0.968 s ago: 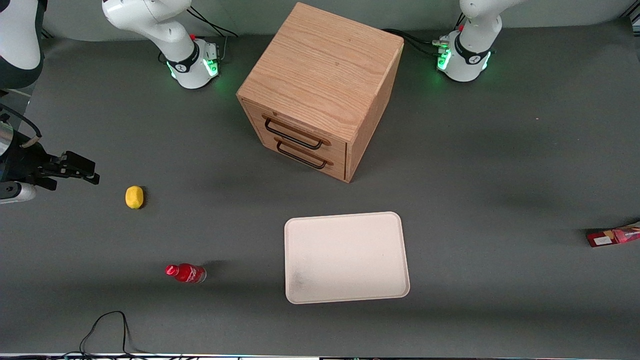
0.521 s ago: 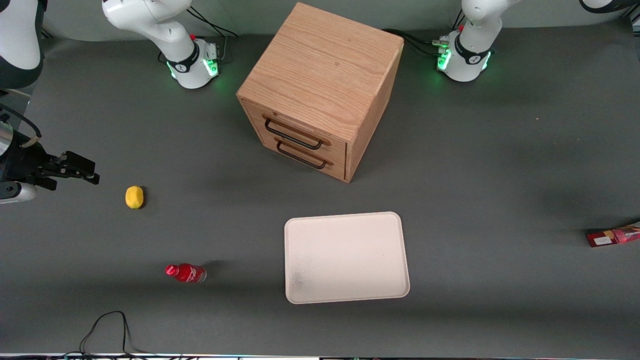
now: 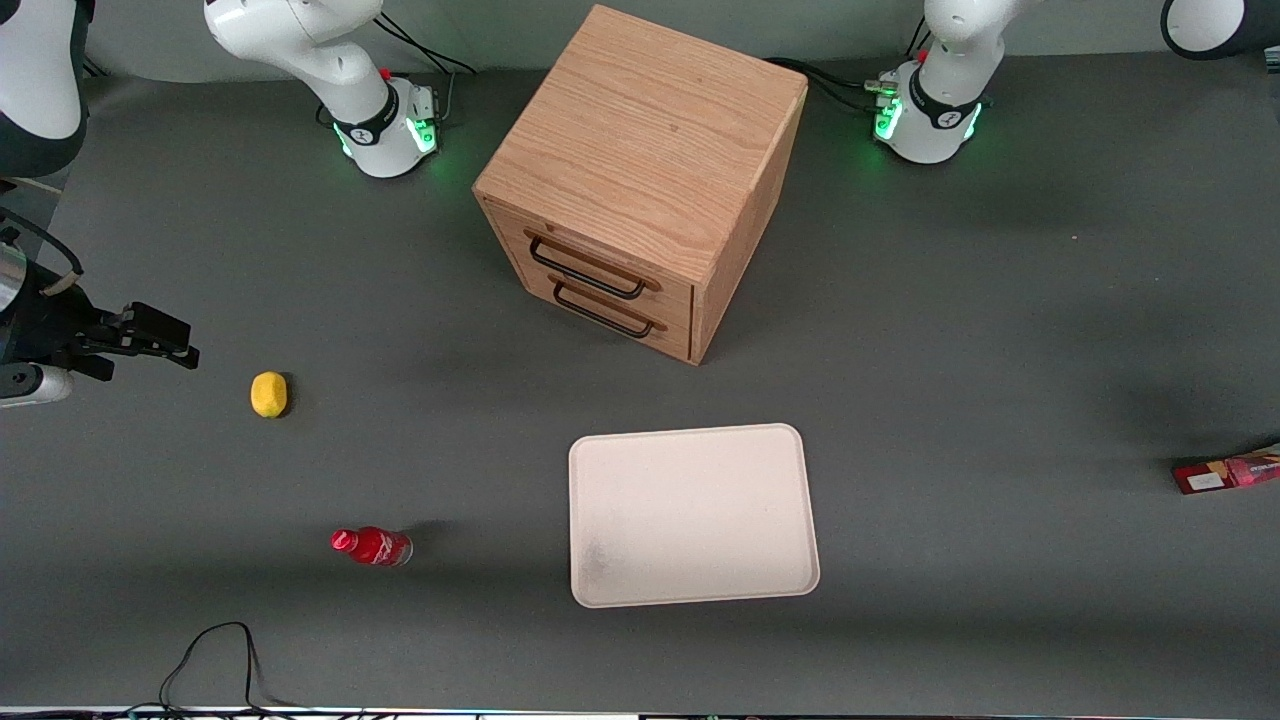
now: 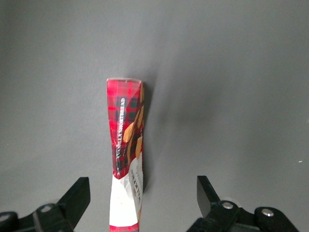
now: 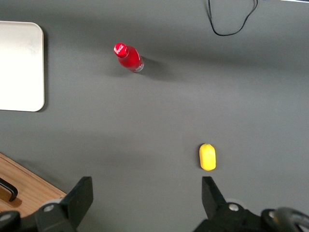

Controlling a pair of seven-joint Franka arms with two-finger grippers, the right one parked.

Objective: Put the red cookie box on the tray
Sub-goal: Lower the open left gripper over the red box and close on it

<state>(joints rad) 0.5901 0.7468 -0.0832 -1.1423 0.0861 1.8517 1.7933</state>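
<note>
From my remote station, the left arm's claw (image 4: 142, 193) hung wide open above the grey tabletop (image 3: 1000, 330), holding nothing, its two black fingers (image 4: 77, 195) spread to either side of the long narrow dark-red cookie box (image 4: 128, 150) lying flat beneath it. That box (image 3: 1228, 472) lay at the working arm's end of the tabletop, well apart from the flat cream-white rectangular tray (image 3: 693, 514). The tray sat nearer the front camera than the wooden two-drawer cabinet (image 3: 640, 180).
</note>
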